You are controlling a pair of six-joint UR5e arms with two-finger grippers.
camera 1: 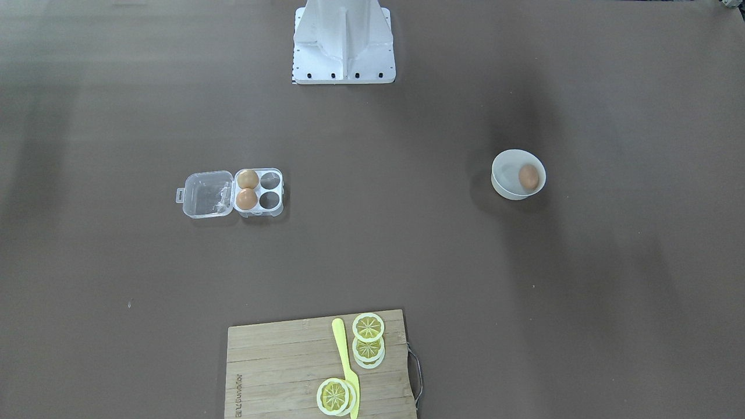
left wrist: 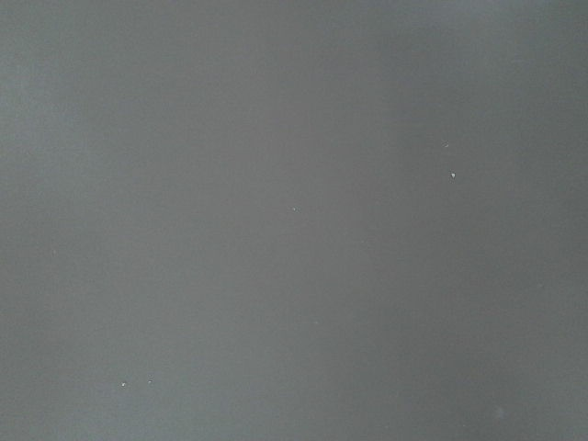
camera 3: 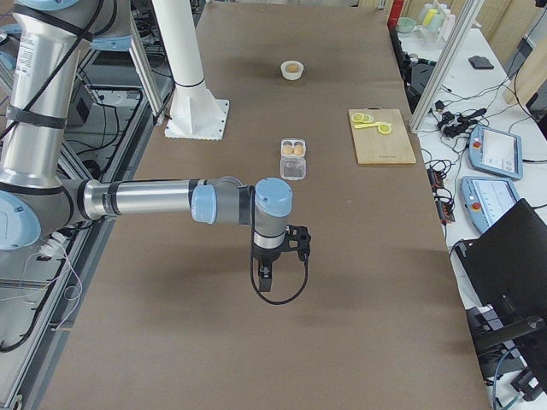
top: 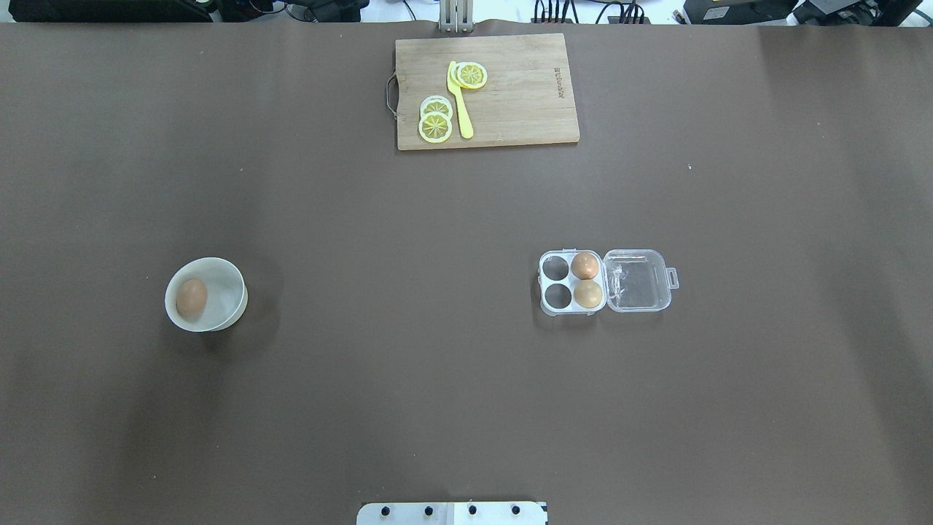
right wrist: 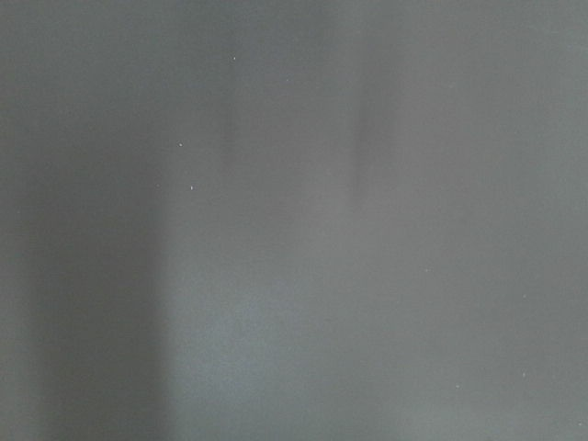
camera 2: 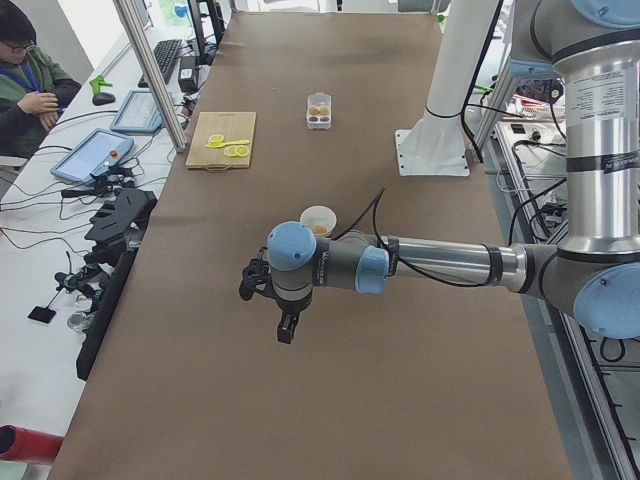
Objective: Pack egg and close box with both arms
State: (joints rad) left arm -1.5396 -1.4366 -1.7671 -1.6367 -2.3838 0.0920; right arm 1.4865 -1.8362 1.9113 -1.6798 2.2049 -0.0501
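A smooth light-brown egg lies in a round white bowl, well apart from the open clear plastic four-cell box. The left gripper and right gripper hover, both empty, whether open or closed impossible to tell.

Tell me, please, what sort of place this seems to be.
Probably a robotics lab workstation: the left arm and right arm reach over a covered table, with control pendants and a seated person alongside.

We face the white metal pedestal from above, overhead view behind it, both sharing the clear plastic egg box
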